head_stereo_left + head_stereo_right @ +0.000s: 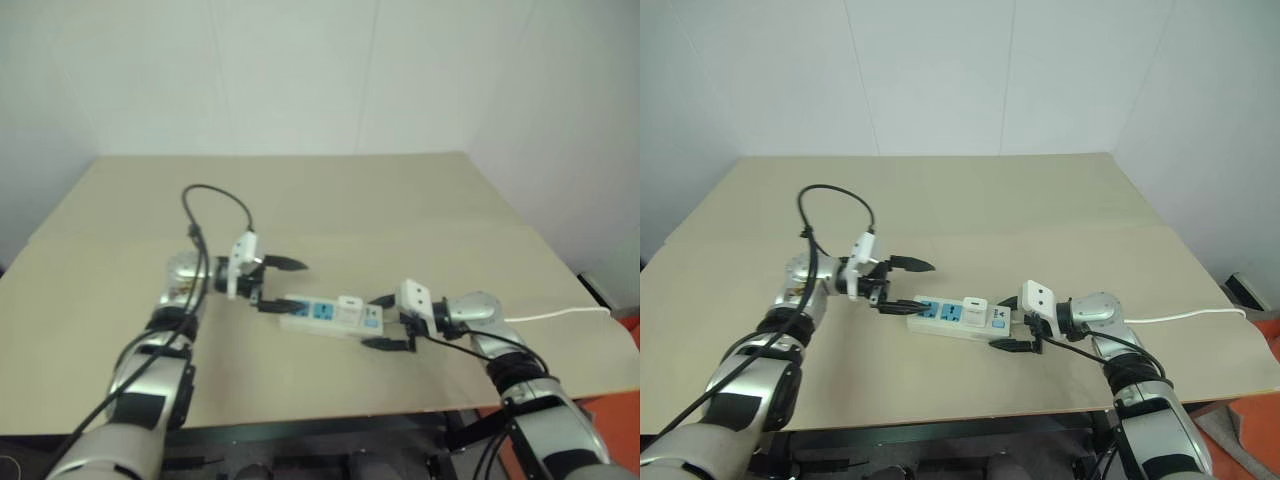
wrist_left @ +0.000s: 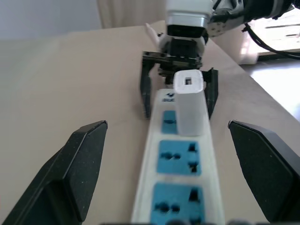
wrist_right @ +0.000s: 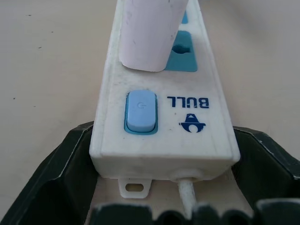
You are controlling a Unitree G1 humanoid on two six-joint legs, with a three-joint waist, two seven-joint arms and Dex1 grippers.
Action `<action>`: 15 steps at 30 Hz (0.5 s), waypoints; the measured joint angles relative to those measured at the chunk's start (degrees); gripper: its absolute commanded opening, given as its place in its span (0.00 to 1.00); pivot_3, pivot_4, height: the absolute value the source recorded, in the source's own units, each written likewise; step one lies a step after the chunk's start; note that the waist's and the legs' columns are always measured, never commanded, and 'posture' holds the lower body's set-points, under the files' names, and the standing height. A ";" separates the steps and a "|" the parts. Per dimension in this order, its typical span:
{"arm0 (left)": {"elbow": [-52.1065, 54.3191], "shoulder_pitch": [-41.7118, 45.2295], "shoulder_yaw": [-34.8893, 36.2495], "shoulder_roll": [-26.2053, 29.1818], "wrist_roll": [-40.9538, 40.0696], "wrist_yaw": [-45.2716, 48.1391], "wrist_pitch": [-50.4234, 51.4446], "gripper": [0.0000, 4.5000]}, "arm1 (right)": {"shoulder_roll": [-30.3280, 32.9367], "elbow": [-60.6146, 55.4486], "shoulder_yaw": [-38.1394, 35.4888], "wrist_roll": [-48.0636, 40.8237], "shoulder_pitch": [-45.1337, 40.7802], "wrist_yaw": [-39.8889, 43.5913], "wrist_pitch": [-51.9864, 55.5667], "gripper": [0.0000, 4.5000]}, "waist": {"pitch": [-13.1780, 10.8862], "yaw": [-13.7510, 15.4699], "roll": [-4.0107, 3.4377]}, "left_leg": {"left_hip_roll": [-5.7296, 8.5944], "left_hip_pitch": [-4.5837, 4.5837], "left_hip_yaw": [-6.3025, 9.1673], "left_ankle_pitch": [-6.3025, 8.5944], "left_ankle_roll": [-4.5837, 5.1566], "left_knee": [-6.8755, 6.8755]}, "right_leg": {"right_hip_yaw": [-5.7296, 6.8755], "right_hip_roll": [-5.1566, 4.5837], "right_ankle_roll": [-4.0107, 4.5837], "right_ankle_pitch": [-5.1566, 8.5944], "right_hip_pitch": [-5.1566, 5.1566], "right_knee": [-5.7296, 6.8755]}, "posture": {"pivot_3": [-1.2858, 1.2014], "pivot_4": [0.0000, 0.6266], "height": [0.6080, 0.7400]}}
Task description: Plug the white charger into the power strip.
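The power strip [image 1: 318, 312] lies flat on the tan table [image 1: 330, 200], between my two arms. The white charger [image 1: 349, 303] stands upright in the blue outlet closest to the strip's switch [image 3: 140, 111]. My left gripper [image 1: 280, 285] is open at the strip's left end, and its fingers [image 2: 70, 173] stand well clear on either side. My right gripper [image 1: 385, 322] is open around the switch end. Its black fingers [image 3: 56, 178] flank the strip's end without pinching it. In the left wrist view the charger [image 2: 190, 105] sits squarely on the strip.
The strip's thin white cord [image 1: 555, 315] runs off to the right table edge. A black cable [image 1: 215, 195] loops above my left wrist. White walls rise behind the table, and the table's front edge is close to my arms.
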State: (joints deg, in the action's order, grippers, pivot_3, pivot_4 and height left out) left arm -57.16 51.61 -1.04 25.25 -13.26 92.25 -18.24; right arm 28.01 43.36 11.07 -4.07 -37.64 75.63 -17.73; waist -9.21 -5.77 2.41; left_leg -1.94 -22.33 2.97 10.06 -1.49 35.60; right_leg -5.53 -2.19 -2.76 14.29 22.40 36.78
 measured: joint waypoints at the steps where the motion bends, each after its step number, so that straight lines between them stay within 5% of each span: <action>1: 1.41 -1.24 0.11 1.30 -0.47 0.01 0.31 1.00 | 0.28 -0.18 -0.19 -0.28 0.04 0.42 0.23 0.99 | -0.04 0.16 -0.02 | 0.01 -0.03 -0.01 0.01 -0.02 -0.01 | 0.00 -0.01 0.00 0.00 0.00 -0.04 | 0.52 0.24 1.00; 15: 23.24 -21.56 5.74 18.02 -5.46 -0.50 9.66 1.00 | 24.58 -28.43 -12.03 -11.46 17.36 7.33 15.79 0.99 | -1.07 3.33 -0.76 | 0.10 -1.89 -0.07 0.02 -0.04 0.23 | 0.09 -0.22 -0.07 -0.01 1.85 0.20 | 0.52 0.24 1.00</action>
State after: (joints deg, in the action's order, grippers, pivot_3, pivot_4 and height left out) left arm -33.92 30.05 4.70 43.28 -18.72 91.76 -8.59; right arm 52.59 14.93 -0.96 -15.53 -20.28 82.96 -1.94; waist -10.28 -2.44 1.65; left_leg -1.85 -24.21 2.90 10.08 -1.53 35.83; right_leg -5.44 -2.41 -2.83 14.28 24.26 36.98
